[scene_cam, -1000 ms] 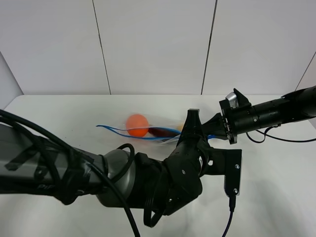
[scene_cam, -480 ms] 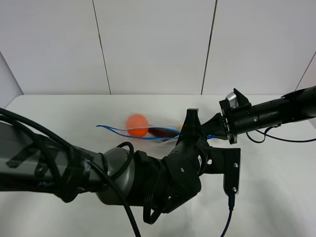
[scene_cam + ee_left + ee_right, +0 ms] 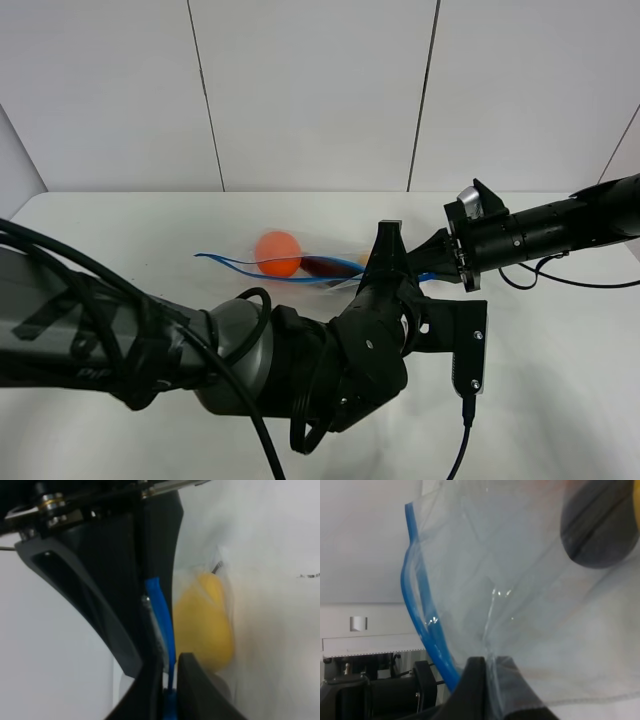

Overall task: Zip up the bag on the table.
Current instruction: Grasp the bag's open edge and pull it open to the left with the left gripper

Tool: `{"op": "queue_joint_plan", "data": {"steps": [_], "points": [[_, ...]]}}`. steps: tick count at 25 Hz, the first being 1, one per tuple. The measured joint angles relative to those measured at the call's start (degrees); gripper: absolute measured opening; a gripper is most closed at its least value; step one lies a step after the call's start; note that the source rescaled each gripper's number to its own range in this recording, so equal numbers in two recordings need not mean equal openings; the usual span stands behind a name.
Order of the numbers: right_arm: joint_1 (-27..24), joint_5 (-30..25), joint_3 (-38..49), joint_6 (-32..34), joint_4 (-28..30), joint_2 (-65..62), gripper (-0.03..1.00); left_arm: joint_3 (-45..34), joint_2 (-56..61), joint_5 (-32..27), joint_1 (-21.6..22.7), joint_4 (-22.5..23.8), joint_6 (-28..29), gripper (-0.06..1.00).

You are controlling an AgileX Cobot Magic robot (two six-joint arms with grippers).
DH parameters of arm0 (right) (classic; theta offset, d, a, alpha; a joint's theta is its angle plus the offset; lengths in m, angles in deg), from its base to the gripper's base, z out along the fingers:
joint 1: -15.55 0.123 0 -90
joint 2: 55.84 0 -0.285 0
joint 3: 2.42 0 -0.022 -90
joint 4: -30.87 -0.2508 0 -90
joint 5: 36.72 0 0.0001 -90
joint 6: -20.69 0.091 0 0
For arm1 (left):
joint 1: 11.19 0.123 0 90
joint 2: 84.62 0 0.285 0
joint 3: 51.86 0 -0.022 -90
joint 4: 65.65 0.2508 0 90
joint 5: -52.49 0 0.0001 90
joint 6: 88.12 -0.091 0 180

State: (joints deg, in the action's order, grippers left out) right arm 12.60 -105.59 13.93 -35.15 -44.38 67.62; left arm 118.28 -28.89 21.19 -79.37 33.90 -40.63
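Left gripper (image 3: 168, 680) has squeezed in since a second ago, its wrist edging a touch lower, and now it's clamped tight on the blue zipper strip (image 3: 161, 615), with the yellow fruit (image 3: 205, 625) just beside. Right gripper (image 3: 489, 672) is pinched closed on clear plastic of the bag (image 3: 300, 270), at its right end. It lies mid-table (image 3: 130, 230), orange ball (image 3: 277, 252) and dark item (image 3: 595, 525) inside.

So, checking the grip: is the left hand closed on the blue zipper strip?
Yes, the left hand pinches the blue zipper strip between its fingers.
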Motion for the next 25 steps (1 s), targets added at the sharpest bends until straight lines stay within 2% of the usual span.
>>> {"op": "queue_joint_plan", "data": {"steps": [9,15,25], "points": [[0.0,0.0,0.0,0.0,0.0,0.0,0.0,0.0,0.0,0.0,0.0,0.0,-0.1,0.0],[0.0,0.0,0.0,0.0,0.0,0.0,0.0,0.0,0.0,-0.3,0.0,-2.5,-4.1,0.0],[0.0,0.0,0.0,0.0,0.0,0.0,0.0,0.1,0.0,-3.0,0.0,-5.5,-5.2,0.0]]}}
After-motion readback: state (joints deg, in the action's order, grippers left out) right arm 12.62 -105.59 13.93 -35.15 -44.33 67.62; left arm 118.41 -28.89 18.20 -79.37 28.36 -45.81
